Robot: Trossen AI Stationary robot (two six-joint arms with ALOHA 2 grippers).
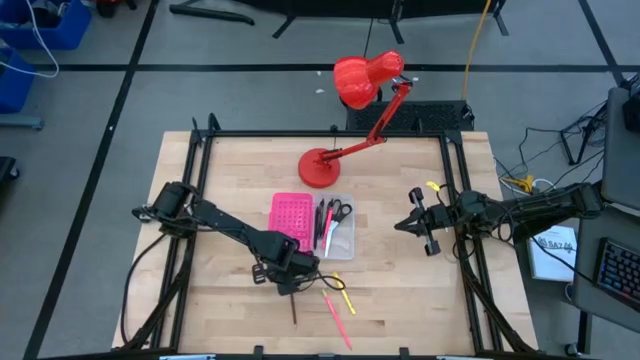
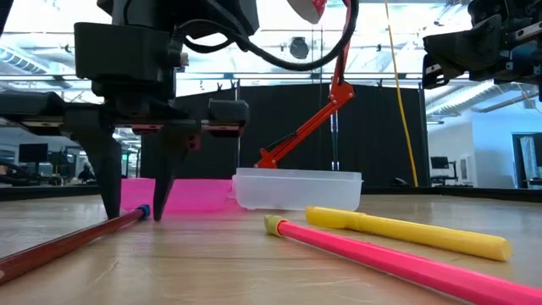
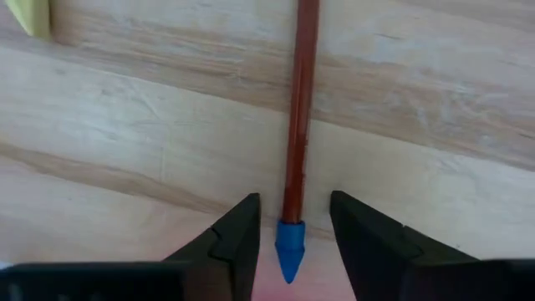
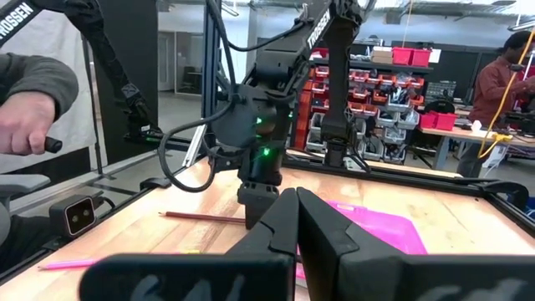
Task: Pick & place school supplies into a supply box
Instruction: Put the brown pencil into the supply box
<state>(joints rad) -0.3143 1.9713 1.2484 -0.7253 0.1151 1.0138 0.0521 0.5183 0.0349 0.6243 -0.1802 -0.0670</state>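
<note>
My left gripper [image 3: 294, 201] is open and points down near the table's near middle [image 1: 290, 283]. Its fingers stand on either side of the blue-capped end [image 3: 290, 249] of a brown-red pencil [image 1: 293, 307] that lies flat on the table, with gaps showing on both sides. A pink pen [image 1: 338, 320] and a yellow pen [image 1: 343, 294] lie to the right of it. The supply box [image 1: 290, 220], with a pink half and a clear half [image 1: 340, 238], sits behind and holds scissors [image 1: 341, 210] and pens. My right gripper [image 1: 408, 224] is shut and hovers to the right of the box.
A red desk lamp stands with its round base [image 1: 320, 168] just behind the box and its arm [image 2: 305, 127] rising over the far edge. A person's hand [image 4: 25, 109] shows beyond the table's side. Bare wood lies on both sides of the pens.
</note>
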